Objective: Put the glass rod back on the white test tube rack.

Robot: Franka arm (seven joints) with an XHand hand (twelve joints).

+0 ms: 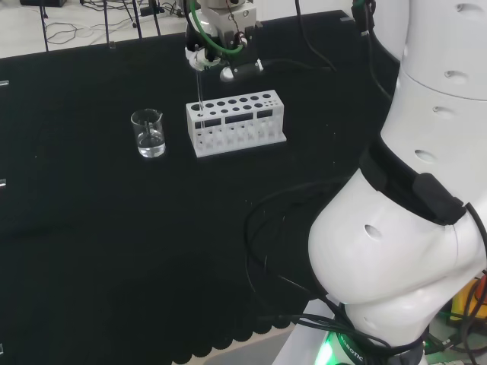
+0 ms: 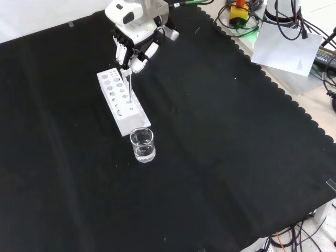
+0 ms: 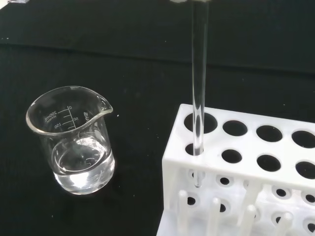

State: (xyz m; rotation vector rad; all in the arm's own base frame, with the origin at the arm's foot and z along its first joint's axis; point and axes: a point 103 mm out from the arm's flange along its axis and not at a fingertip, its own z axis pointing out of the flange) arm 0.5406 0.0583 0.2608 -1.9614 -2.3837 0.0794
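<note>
The white test tube rack (image 1: pixel 237 131) stands at the middle of the black cloth, and its holes (image 2: pixel 119 102) hold no tubes. My hand (image 1: pixel 218 59) hangs just above the rack's end nearest the beaker, fingers (image 2: pixel 130 56) curled round the top of the glass rod (image 2: pixel 128 86). The rod (image 1: pixel 198 90) stands upright. In the wrist view the rod (image 3: pixel 199 88) passes down through a corner hole of the rack (image 3: pixel 172 164), its tip showing below the top plate, above the rack's floor.
A small glass beaker (image 1: pixel 148 134) with a little clear liquid stands close beside the rack's end; it also appears in the front view (image 2: pixel 143 145) and the wrist view (image 3: pixel 74 142). Cables and paper lie beyond the cloth's scalloped edge (image 2: pixel 273 86).
</note>
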